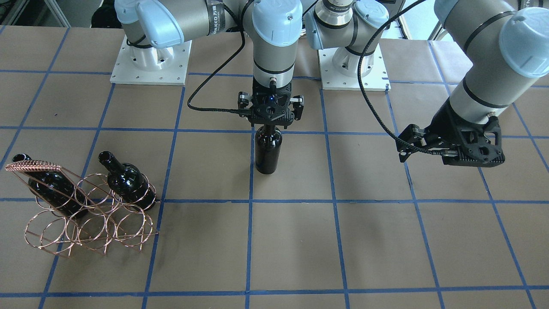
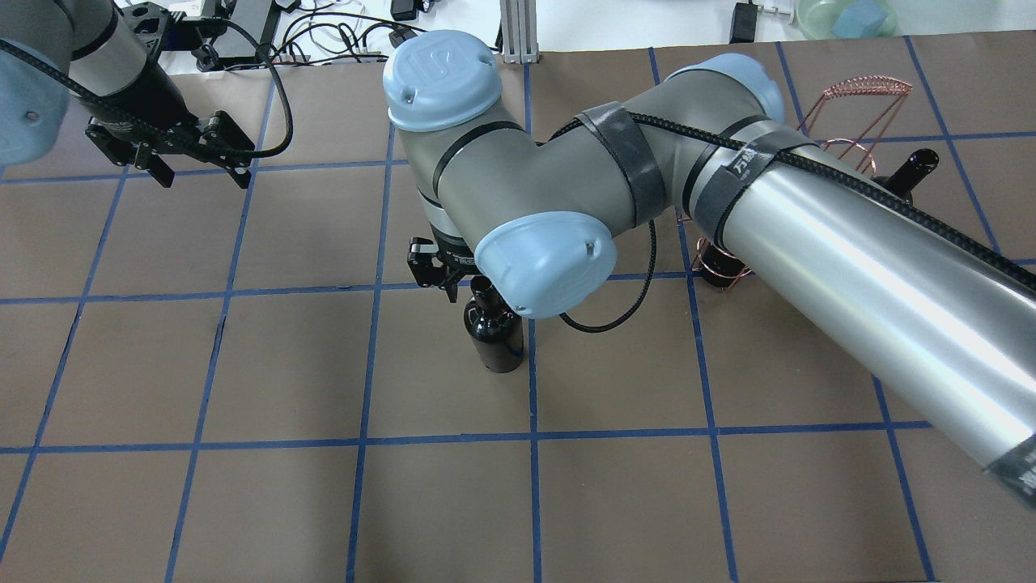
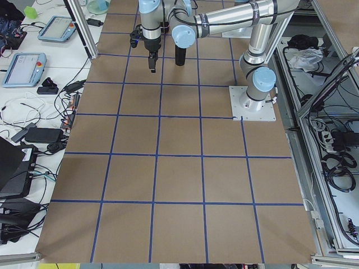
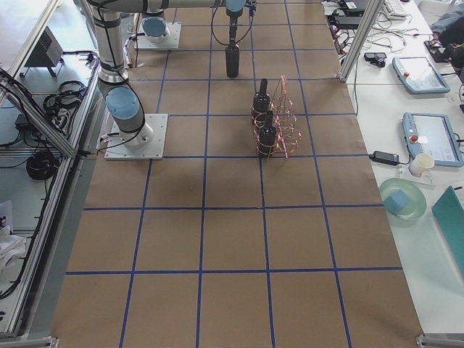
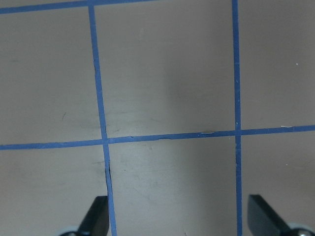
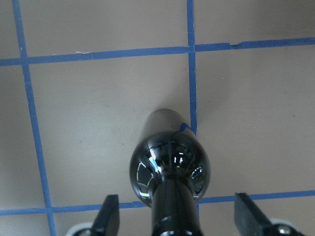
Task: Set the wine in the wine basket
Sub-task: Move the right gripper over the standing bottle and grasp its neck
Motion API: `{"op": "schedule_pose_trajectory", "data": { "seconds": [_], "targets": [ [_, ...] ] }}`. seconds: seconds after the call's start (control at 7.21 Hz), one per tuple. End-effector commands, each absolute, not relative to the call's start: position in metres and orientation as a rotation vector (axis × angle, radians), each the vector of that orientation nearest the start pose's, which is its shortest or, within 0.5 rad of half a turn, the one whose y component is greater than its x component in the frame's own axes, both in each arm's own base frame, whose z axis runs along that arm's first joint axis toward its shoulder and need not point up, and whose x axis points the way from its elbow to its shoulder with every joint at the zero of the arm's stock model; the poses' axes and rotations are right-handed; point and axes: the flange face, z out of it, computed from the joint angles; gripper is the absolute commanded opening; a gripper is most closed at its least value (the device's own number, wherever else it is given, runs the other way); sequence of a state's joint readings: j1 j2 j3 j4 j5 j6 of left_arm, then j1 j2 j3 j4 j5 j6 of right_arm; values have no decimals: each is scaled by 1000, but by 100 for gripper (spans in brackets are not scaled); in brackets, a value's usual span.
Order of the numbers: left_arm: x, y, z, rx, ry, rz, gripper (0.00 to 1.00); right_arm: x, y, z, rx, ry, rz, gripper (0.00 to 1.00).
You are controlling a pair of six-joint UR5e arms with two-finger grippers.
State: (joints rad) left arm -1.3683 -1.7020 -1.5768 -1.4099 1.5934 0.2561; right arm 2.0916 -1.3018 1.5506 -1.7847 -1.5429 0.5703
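A near-black wine bottle (image 1: 268,150) stands upright on the table's middle, on a blue line; it also shows in the overhead view (image 2: 495,336). My right gripper (image 6: 179,219) is open around its neck (image 6: 174,206), with the fingers (image 6: 110,219) clear of the glass on both sides. The copper wire wine basket (image 1: 92,223) stands on my right and holds two more dark bottles (image 1: 128,182), tilted in its back rings. My left gripper (image 5: 179,219) is open and empty above bare table on my left side (image 2: 202,166).
The table is brown paper with a blue tape grid (image 1: 334,201). Two white arm bases (image 1: 150,64) sit at its robot-side edge. The right arm's forearm (image 2: 850,267) hides part of the basket in the overhead view. Cables and devices lie beyond the far edge (image 2: 324,32).
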Motion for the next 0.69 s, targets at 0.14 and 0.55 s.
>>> {"op": "schedule_pose_trajectory", "data": {
  "seconds": [0.14, 0.55],
  "targets": [
    [-19, -561, 433, 83, 3114, -30, 100, 411, -442, 373, 25, 3133, 71, 55],
    [-19, -561, 434, 83, 3112, -31, 100, 412, -442, 373, 2, 3109, 88, 15]
  ]
}}
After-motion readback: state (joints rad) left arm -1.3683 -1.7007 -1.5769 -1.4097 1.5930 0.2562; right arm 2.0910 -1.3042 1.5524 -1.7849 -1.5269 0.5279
